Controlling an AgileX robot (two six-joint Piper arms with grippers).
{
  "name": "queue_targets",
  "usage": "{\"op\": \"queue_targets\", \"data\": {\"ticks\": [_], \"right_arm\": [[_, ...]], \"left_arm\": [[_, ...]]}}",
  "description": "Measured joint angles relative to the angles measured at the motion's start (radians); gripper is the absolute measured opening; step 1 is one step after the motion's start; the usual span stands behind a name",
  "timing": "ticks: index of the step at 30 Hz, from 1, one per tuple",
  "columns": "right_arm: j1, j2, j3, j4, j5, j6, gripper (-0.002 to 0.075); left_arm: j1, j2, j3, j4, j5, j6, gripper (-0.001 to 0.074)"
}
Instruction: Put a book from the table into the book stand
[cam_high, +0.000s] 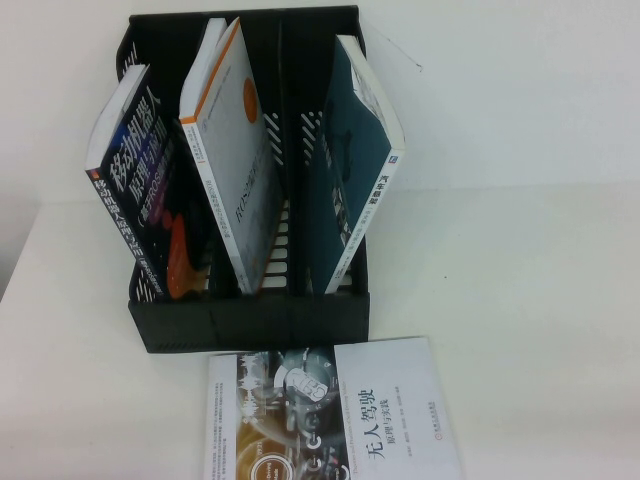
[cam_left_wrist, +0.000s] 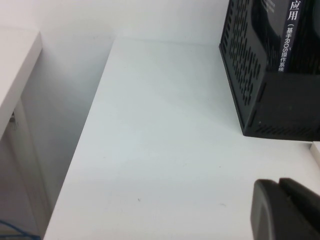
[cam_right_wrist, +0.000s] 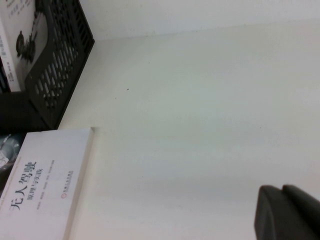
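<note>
Book (cam_high: 352, 170) in book stand's (cam_high: 250, 322) right compartment.

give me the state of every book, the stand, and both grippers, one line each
teal-backed book: upright, leaning, in the stand's right compartment
orange-cornered book: leaning in the middle compartment
dark-covered book: leaning in the left compartment
white book: flat on the table, in front of the book stand
left gripper: shut, empty
right gripper: shut, empty

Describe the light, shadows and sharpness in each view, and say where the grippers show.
High view: soft, slightly blurred; the table is washed out, the book stand almost featureless black. Left wrist view: even light, grey shade beyond the table edge, left gripper a blurred dark shape, shut. Right wrist view: bright and flat, right gripper out of focus, shut; the book's title is readable.
</note>
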Motion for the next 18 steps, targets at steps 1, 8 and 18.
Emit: {"op": "queue_targets", "data": {"ticks": [1, 8, 18], "right_arm": [[0.0, 0.0, 0.0, 0.0, 0.0, 0.0, -0.0001], [0.0, 0.0, 0.0, 0.0, 0.0, 0.0, -0.0001], [0.0, 0.0, 0.0, 0.0, 0.0, 0.0, -0.0001]], "left_arm": [[0.0, 0.0, 0.0, 0.0, 0.0, 0.002, -0.0002], [0.0, 0.0, 0.0, 0.0, 0.002, 0.035, -0.0002], [-0.029, 0.0, 0.0, -0.012, 0.004, 0.089, -0.0002]]}}
